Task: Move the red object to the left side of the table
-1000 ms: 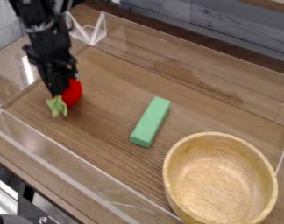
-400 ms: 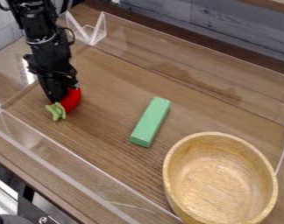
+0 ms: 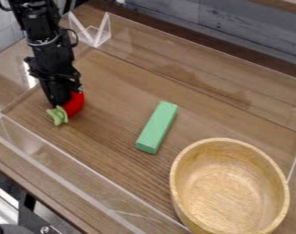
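The black jaws (image 3: 63, 95) point straight down at the table's (image 3: 224, 87) left end, pinching the red toy strawberry (image 3: 72, 102), whose green stem pokes out below-left of them. Right of the jaws lies a green block (image 3: 158, 126), and farther right a round wooden bowl (image 3: 231, 189).

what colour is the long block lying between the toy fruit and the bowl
Green, a light solid green block, with no pattern; it shows plainly in the camera view.

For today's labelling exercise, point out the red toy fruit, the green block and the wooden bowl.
red toy fruit (image 3: 74, 102): camera view, on its red body beside the gripper.
green block (image 3: 158, 126): camera view, middle of its top face.
wooden bowl (image 3: 280, 176): camera view, on its right rim.
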Available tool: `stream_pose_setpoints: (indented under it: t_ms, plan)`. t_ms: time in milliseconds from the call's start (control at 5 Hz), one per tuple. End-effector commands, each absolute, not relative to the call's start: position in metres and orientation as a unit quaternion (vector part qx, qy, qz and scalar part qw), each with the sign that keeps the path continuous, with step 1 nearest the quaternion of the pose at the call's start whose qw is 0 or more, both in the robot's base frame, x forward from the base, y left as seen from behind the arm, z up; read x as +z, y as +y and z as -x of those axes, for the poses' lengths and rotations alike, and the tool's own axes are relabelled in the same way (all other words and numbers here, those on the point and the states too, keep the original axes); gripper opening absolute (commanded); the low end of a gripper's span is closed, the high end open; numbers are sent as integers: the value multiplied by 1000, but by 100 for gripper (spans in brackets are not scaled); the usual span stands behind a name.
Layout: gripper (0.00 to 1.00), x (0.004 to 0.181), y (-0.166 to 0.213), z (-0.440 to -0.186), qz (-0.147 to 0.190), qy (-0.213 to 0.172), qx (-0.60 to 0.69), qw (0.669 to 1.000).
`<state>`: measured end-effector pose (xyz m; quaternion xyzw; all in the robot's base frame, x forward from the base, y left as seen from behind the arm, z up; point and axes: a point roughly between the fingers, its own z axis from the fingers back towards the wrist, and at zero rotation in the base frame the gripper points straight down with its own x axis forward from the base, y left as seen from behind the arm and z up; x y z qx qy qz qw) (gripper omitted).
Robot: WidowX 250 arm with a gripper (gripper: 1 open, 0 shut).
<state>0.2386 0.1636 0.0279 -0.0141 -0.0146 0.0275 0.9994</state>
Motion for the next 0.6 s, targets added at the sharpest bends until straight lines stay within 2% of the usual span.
stream_pose_setpoints:
  t_ms: [0,400]
  plan:
    - [0,22,163,-241,14,-10,30,999]
    - [0,17,161,-244,16,-3,34,999]
